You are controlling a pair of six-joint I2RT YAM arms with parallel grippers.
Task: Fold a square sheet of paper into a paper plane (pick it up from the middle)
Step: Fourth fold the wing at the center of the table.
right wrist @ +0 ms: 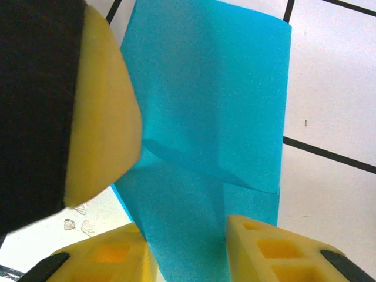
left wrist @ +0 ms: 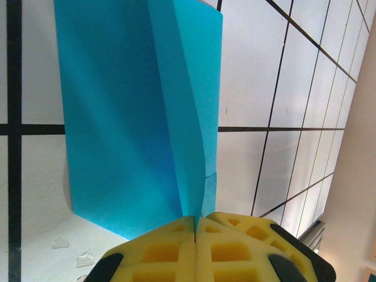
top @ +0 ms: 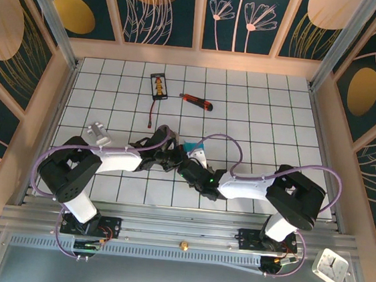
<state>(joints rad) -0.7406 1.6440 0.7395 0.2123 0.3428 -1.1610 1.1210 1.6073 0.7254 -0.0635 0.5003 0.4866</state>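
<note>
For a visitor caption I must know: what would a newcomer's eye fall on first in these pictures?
The cyan-blue sheet of paper, partly folded, sits mid-way on the white grid table between both arms. The left gripper pinches its edge with jaws shut; the right gripper has its jaws apart around it.

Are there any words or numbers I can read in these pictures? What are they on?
No text here can be read.
Black packet: anything printed on it is too small to read.
White clock: dial marks are too small to read.
Blue paper: blank.
</note>
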